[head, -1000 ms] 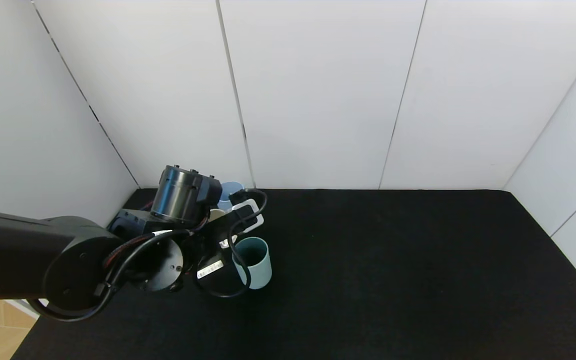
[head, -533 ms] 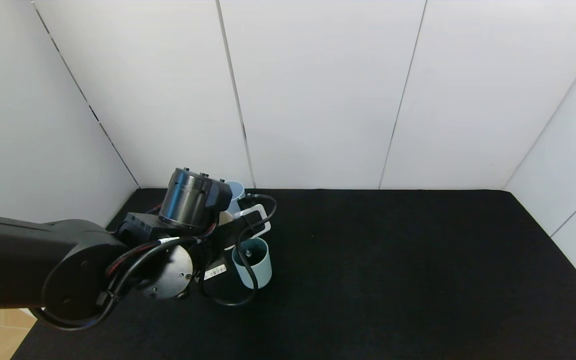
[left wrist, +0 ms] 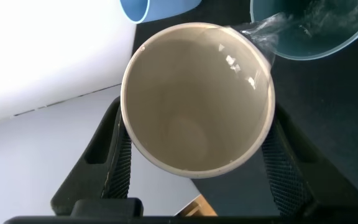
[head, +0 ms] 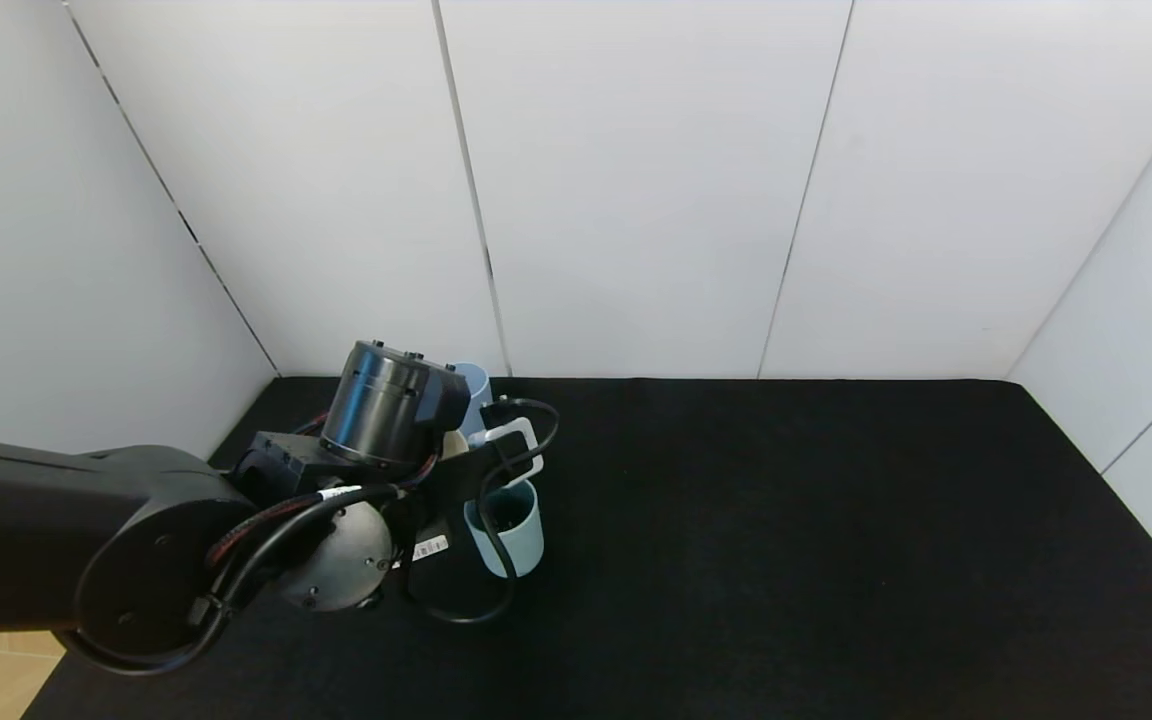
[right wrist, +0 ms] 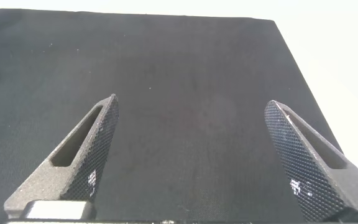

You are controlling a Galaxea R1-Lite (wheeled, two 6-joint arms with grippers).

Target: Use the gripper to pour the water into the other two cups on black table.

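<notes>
Left wrist view: left pincer clamps tilted cream cup, water entering teal cup.

Teal cup upright on black table, receiving water; periwinkle cup behind.

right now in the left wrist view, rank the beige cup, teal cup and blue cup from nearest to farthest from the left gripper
1. Beige cup: held between the left gripper fingers, tipped.
2. Teal cup: just past the beige rim, catching the water stream.
3. Blue cup: beyond the beige cup, near the white wall; close to the teal cup's distance.
</notes>
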